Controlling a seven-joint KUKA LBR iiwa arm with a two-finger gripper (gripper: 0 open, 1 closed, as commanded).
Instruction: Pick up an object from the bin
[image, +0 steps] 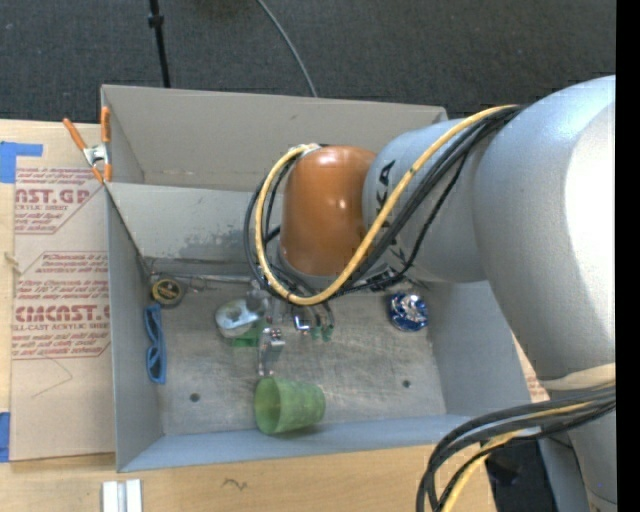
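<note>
Tool (270, 345) is low over the floor of the bin (128, 330), roughly mid-bin, under the orange wrist cover (320, 210). Just at its 9 o'clock there's a silvery clear lump (234, 318) with a green bit (245, 338) below it; contact with the tool can't be told. Green cup (288, 405) lies on its side at the tool's 6 o'clock, near the front wall, apart from the tool. Blue-white round item (408, 311) at 3 o'clock. Brass ring-like piece (166, 291) at 10 o'clock by the back wall. Blue glasses (153, 343) at 9 o'clock along the left wall.
</note>
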